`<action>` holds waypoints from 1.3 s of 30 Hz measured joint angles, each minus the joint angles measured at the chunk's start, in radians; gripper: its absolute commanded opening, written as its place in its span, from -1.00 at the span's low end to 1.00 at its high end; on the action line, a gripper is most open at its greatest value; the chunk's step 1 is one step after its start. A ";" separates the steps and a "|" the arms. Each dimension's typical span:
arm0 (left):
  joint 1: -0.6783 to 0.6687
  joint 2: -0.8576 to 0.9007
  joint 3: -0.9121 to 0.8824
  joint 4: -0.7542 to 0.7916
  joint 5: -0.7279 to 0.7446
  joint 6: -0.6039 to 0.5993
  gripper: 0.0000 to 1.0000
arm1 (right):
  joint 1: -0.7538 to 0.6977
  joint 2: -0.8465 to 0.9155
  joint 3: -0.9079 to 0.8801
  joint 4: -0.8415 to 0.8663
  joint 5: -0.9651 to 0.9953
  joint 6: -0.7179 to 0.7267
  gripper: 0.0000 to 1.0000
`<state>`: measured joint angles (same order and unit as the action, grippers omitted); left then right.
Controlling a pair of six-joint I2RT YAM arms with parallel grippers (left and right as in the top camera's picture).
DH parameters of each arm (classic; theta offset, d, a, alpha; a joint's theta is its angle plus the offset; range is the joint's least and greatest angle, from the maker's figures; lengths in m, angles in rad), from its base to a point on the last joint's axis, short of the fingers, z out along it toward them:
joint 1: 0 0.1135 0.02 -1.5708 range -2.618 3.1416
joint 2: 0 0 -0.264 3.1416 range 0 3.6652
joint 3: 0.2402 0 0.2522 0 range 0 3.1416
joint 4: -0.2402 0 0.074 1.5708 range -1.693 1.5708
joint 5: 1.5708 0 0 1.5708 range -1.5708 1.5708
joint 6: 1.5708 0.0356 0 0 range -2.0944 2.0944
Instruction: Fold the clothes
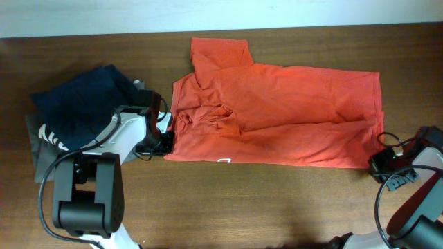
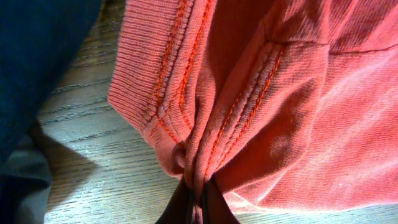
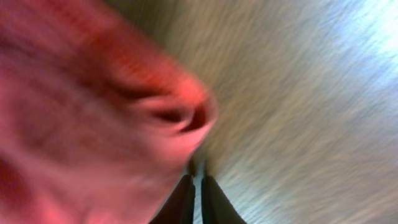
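Observation:
The clothes, an orange-red T-shirt (image 1: 291,104), lie spread across the table's middle with the near half folded up and one sleeve sticking out at the back. A white tag (image 1: 223,160) shows at the front edge. My left gripper (image 1: 166,142) sits at the shirt's near-left corner. In the left wrist view it (image 2: 200,193) is shut on a bunched fold of stitched hem (image 2: 186,93). My right gripper (image 1: 377,162) is at the near-right corner. In the blurred right wrist view its fingers (image 3: 198,180) stand nearly together, with the shirt's edge (image 3: 74,112) meeting their tips.
A navy blue garment (image 1: 83,100) with white lettering lies on a grey folded garment (image 1: 41,149) at the left, close beside my left arm. Bare wooden table (image 1: 277,200) runs along the front. The table's back edge meets a white wall (image 1: 208,14).

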<state>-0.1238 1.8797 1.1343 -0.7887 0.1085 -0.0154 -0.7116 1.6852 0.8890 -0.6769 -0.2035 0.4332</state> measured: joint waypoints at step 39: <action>0.000 0.008 0.026 -0.114 0.000 0.000 -0.97 | -0.142 0.062 0.071 -0.090 0.142 0.083 -0.92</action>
<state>-0.1238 1.8874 1.1606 -0.9031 0.1085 -0.0151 -0.8532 1.7473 0.9596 -0.7666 -0.0620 0.5163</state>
